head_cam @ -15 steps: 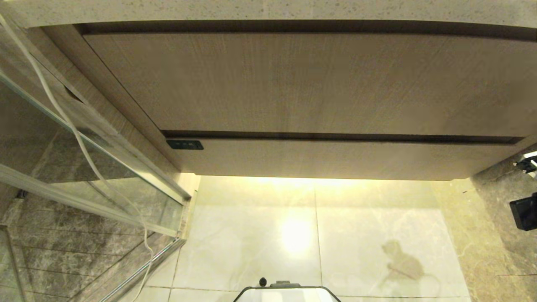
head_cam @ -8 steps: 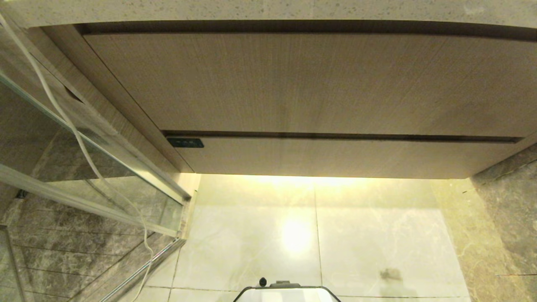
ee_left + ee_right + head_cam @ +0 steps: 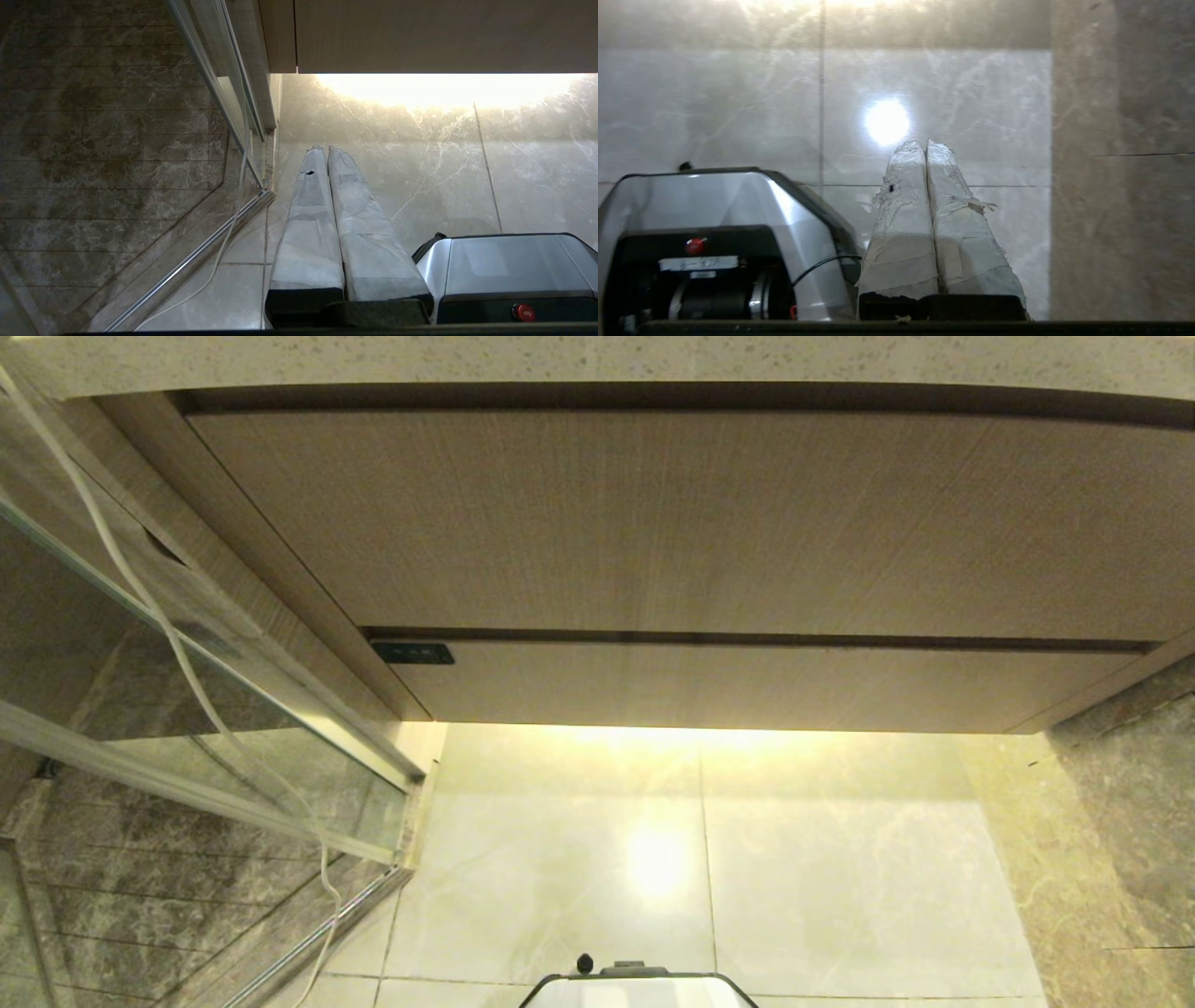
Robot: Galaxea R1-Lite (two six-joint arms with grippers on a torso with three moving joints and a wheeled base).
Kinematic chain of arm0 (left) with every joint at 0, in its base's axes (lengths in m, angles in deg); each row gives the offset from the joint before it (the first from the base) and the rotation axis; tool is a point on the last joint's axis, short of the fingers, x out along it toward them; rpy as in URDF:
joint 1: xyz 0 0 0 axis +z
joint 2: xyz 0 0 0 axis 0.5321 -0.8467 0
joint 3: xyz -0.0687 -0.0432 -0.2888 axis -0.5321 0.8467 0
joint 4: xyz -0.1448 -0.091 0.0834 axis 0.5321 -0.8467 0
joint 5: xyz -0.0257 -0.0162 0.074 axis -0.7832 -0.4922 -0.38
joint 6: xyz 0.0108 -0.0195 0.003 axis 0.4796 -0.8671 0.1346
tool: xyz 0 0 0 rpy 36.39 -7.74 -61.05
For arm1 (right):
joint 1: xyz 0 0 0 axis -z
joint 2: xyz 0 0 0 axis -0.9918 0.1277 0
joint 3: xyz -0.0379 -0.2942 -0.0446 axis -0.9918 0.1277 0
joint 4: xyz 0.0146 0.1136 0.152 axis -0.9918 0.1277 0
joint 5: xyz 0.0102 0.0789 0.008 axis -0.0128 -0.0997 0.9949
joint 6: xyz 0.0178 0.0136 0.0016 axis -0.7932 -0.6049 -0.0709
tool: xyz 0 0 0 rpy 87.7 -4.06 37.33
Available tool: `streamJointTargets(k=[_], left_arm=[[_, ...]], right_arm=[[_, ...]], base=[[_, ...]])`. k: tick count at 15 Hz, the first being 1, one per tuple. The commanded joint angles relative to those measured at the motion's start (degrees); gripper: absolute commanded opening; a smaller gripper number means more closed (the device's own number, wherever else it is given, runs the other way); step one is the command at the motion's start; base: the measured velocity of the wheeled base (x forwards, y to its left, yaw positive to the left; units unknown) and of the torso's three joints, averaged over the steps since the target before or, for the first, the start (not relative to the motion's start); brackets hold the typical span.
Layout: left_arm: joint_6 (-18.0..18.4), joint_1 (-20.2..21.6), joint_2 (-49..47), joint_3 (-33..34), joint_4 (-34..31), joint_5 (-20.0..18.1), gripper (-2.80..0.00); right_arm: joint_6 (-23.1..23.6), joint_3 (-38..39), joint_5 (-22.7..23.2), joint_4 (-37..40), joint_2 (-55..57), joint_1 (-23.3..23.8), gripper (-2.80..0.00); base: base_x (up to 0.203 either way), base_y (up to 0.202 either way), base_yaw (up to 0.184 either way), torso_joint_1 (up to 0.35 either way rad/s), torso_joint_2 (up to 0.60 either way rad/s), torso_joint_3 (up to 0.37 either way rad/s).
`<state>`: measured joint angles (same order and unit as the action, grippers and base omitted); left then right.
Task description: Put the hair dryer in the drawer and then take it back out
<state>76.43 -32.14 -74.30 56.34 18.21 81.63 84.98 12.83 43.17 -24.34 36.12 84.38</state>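
The drawer (image 3: 756, 686) is sitting pushed in, its low wood-grain front flush below the taller wood-grain front panel (image 3: 672, 518), under a speckled stone countertop (image 3: 597, 359). The hair dryer is showing in no view. Warm light is glowing on the pale marble floor tiles (image 3: 822, 877) beneath the cabinet. On the left, a glass shower partition (image 3: 140, 644) is standing with a white cord (image 3: 177, 653) trailing down it. The left gripper (image 3: 325, 150) and right gripper (image 3: 925, 144) are hanging near the robot's base (image 3: 639, 987), taped fingers pressed together, grasping nothing.
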Motion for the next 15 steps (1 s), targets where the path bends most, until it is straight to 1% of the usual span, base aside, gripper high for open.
streamJointTargets(k=[1,2,3,5,7,8,10,11,13,15], left_arm=[[0.0,0.0,0.0,0.1,0.0,0.0,-2.80],[0.0,0.0,0.0,0.1,0.0,0.0,-2.80],[0.0,0.0,0.1,0.1,0.0,0.0,-2.80],[0.0,0.0,0.0,0.1,0.0,0.0,-2.80],[0.0,0.0,0.0,0.1,0.0,0.0,-2.80],[0.0,0.0,0.0,0.1,0.0,0.0,-2.80],[0.0,0.0,0.0,0.1,0.0,0.0,-2.80],[0.0,0.0,0.0,0.1,0.0,0.0,-2.80],[0.0,0.0,0.0,0.1,0.0,0.0,-2.80],[0.0,0.0,0.0,0.1,0.0,0.0,-2.80]], right_arm=[[-1.2,3.9,-0.2,2.4,-11.8,-3.9,-2.80],[-1.3,4.9,1.5,3.1,-11.9,-4.6,-2.80],[-1.0,5.5,4.7,2.5,-12.0,-4.7,-2.80],[-0.8,6.0,5.1,1.3,-12.6,-4.5,-2.80],[0.3,5.5,5.7,2.5,-18.4,-3.2,-2.80],[0.8,5.3,5.6,3.5,-21.4,-2.7,-2.80],[0.0,5.7,3.4,4.8,-27.5,-2.3,-2.80],[-1.4,7.4,2.5,1.6,-27.8,-2.1,-2.80],[-1.8,8.3,2.2,-0.6,-27.7,-2.1,-2.80],[-3.6,8.4,1.8,-0.2,-27.7,-2.1,-2.80]], base=[[0.000,0.000,0.000,0.000,0.00,0.000],[0.000,0.000,0.000,0.000,0.00,0.000],[0.000,0.000,0.000,0.000,0.00,0.000],[0.000,0.000,0.000,0.000,0.00,0.000],[0.000,0.000,0.000,0.000,0.00,0.000],[0.000,0.000,0.000,0.000,0.00,0.000],[0.000,0.000,0.000,0.000,0.00,0.000],[0.000,0.000,0.000,0.000,0.00,0.000],[0.000,0.000,0.000,0.000,0.00,0.000],[0.000,0.000,0.000,0.000,0.00,0.000]])
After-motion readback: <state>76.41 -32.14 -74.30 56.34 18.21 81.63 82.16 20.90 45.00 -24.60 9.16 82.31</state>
